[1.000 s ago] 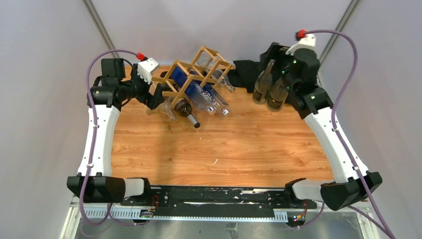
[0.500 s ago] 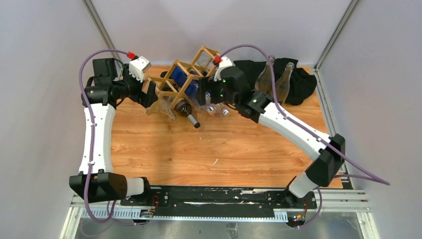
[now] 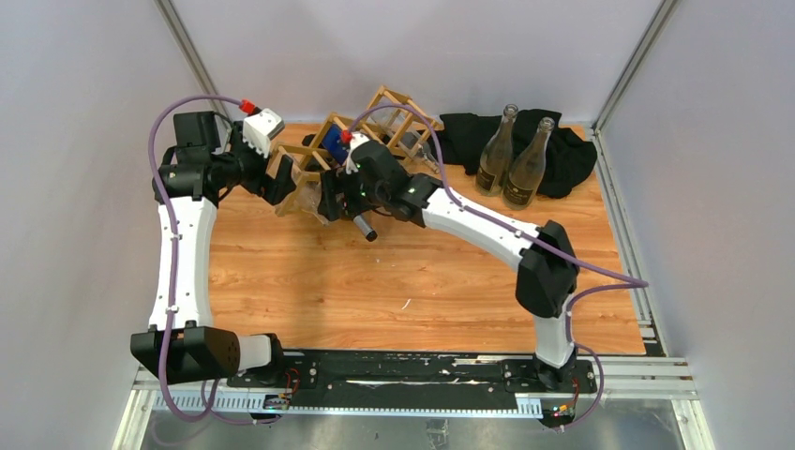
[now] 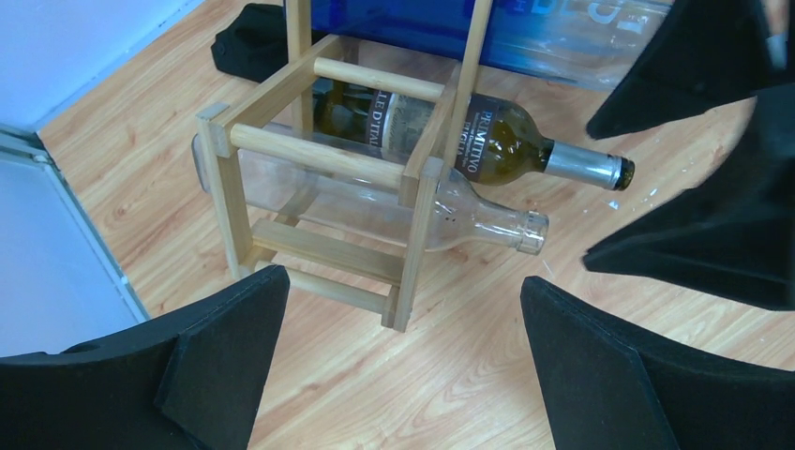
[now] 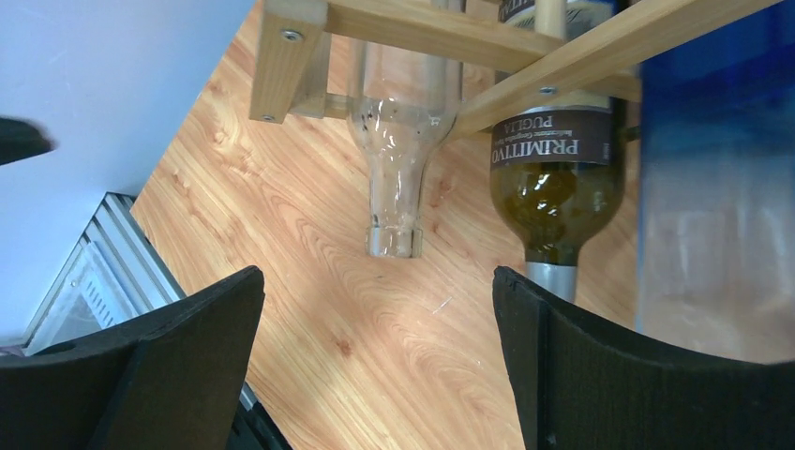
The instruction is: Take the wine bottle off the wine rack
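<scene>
The light-wood wine rack (image 3: 398, 117) (image 4: 323, 155) (image 5: 422, 23) stands at the back of the table. In its cells lie a dark green labelled wine bottle (image 4: 497, 150) (image 5: 553, 178), a clear bottle (image 4: 469, 217) (image 5: 403, 103) and a blue bottle (image 4: 487, 28) (image 5: 712, 187), necks pointing forward. My left gripper (image 3: 286, 183) (image 4: 403, 281) is open at the rack's left end, touching nothing. My right gripper (image 3: 333, 197) (image 5: 377, 277) is open in front of the clear and dark bottle necks, holding nothing. One right finger (image 5: 562, 356) hides the dark bottle's silver cap.
Two bottles (image 3: 494, 155) (image 3: 527, 167) stand upright in front of a black cloth (image 3: 572, 155) at the back right. The dark bottle's neck (image 3: 364, 228) sticks out over the wooden table (image 3: 412, 281). Grey walls close in the left, back and right.
My right arm has swung from the two standing bottles at the back right across to the rack's front. The left arm shifted slightly left. Both grippers stayed open.
</scene>
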